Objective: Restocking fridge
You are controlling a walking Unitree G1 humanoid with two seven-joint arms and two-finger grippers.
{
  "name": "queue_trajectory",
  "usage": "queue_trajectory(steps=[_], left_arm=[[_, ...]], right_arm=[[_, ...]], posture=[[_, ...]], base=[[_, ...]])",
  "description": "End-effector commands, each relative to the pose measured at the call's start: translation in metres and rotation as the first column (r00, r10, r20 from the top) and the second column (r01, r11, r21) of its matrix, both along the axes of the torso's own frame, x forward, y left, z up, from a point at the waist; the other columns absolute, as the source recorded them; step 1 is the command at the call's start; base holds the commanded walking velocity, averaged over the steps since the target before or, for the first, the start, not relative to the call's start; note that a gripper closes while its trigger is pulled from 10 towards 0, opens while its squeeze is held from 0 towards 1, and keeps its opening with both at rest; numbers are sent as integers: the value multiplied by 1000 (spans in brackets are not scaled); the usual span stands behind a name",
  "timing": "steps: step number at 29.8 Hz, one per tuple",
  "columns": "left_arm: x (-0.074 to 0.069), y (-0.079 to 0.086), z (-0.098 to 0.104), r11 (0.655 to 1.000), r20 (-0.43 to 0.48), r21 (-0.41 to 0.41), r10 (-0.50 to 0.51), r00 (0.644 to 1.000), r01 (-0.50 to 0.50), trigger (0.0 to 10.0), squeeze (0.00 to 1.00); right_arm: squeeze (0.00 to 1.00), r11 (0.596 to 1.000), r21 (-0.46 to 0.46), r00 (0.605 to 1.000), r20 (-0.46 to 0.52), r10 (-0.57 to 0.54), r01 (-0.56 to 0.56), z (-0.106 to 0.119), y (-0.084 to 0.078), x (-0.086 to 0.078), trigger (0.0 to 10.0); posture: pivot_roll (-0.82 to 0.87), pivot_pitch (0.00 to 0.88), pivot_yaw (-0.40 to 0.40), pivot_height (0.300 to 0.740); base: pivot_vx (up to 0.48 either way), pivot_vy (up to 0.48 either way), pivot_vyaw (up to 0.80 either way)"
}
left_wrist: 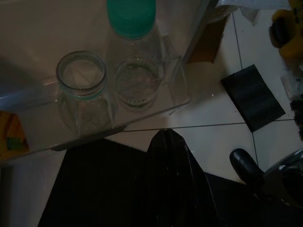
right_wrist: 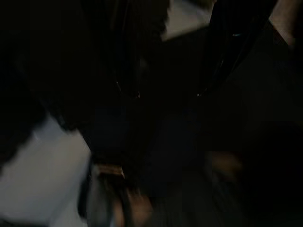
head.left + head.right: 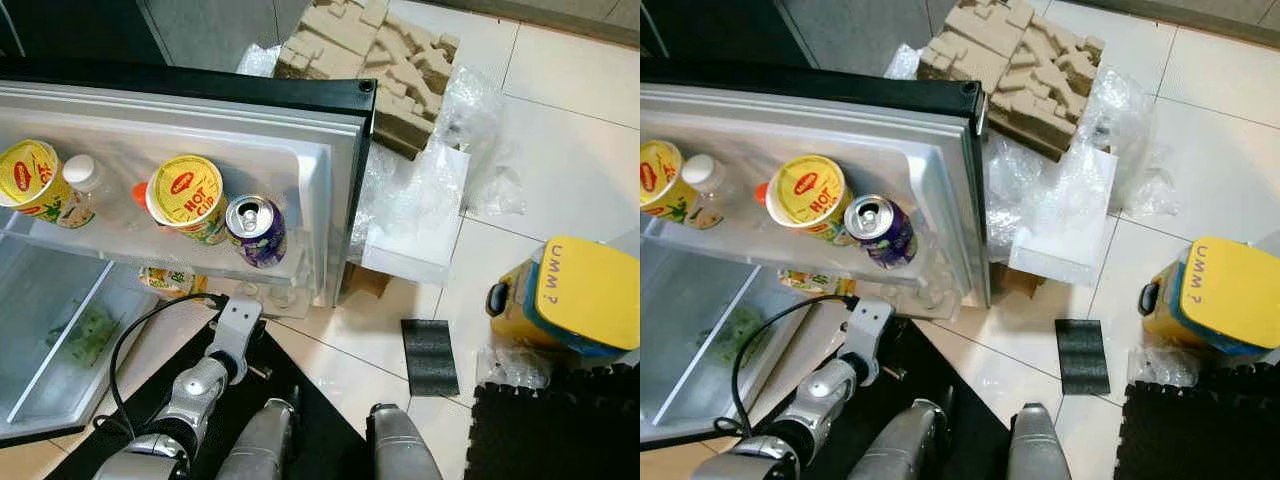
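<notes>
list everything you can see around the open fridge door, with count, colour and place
noodle cups: two, yellow lids, on the fridge door shelf
drink can: one, purple, on the door shelf beside the nearer cup
small bottle: one, clear with white cap, between the two cups
clear bottles: two, one green-capped and one uncapped, in the lower door shelf
fridge door: one, white inside with dark edge, open
cardboard packing: one, tan, on the floor beyond the door
plastic wrap: clear, on the tiles by the door
foam pad: one, dark, on the tiles
yellow case: one, marked UMM?, far right
left gripper: black, below the lower shelf
right gripper: dark, blurred wrist view
</notes>
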State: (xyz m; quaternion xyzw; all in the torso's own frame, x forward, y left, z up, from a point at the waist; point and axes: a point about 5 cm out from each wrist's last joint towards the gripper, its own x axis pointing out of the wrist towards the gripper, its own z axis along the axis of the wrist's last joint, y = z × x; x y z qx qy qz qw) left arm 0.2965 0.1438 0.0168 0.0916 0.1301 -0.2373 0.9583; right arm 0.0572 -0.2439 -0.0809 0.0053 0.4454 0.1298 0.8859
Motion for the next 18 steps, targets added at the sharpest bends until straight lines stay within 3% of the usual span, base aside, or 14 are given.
queue_trajectory(steps=[1, 3, 6, 8, 11, 12, 13, 14, 18], left_arm=[[-14, 6, -15, 1000, -60, 22, 9, 998, -8, 10000, 0], [-15, 8, -16, 1000, -60, 25, 14, 998, -13, 10000, 0], [-15, 9, -16, 1000, -60, 27, 18, 998, -16, 10000, 0], [-15, 11, -16, 999, -59, 28, 22, 998, -20, 10000, 0], [-15, 13, -16, 999, -55, 31, 34, 998, -33, 10000, 0], [-15, 14, -16, 999, -55, 31, 36, 998, -35, 10000, 0], [-15, 14, -16, 999, -55, 31, 36, 998, -35, 10000, 0], [-15, 14, -15, 999, -53, 31, 38, 998, -36, 10000, 0], [-14, 14, -14, 999, -48, 29, 41, 998, -40, 10000, 0]], right_arm=[[0, 992, -117, 993, -105, -48, 36, -5, -18, -19, 10000], [0, 967, -250, 987, -142, -77, 40, -3, -39, -20, 10000], [0, 951, -307, 984, -151, -92, 42, -2, -47, -20, 10000], [0, 932, -357, 984, -132, -121, 67, 1, -56, -17, 10000], [0, 873, -462, 983, -19, -183, 153, 11, -73, -2, 10000], [0, 866, -457, 977, 42, -210, 206, 15, -75, 6, 10000], [0, 866, -457, 977, 42, -210, 206, 15, -75, 6, 10000], [0, 867, -421, 963, 118, -242, 269, 20, -75, 17, 10000], [0, 856, -291, 887, 319, -335, 428, 36, -76, 51, 10000]], posture=[[-185, 493, 107, 740], [-182, 490, 106, 740], [-181, 489, 106, 740], [-177, 487, 103, 740], [-175, 486, 103, 740], [-173, 485, 103, 740], [-173, 485, 103, 740], [-171, 485, 104, 740], [-171, 486, 105, 740]], base=[[0, 0, 0], [0, 0, 0], [0, 0, 0], [0, 0, 0], [0, 0, 0], [0, 0, 0], [0, 0, 0], [0, 0, 0], [0, 0, 0]])
